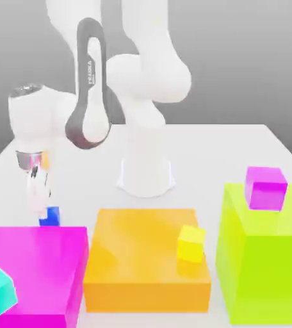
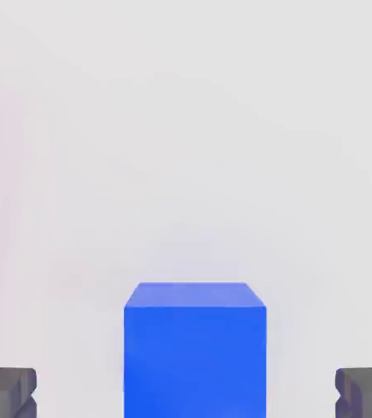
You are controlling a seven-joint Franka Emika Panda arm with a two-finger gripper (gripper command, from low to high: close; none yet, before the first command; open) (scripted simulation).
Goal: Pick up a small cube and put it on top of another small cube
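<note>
Tool (image 2: 186,396) spread wide around smooth, seemingly matte blue cube (image 2: 194,349).

Bright-blue small cube (image 2: 194,347); dark-grey claw fingers (image 2: 6,392); white table (image 1: 238,154); magenta, orange, lime blocks.

A simulated test bench: a plain white table (image 1: 238,147), grey backdrop, flat-coloured blocks such as the orange block (image 1: 145,256).

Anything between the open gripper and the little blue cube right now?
No. In the hand view the blue cube sits on bare table between the gripper's open fingers, with clear gaps either side.
</note>
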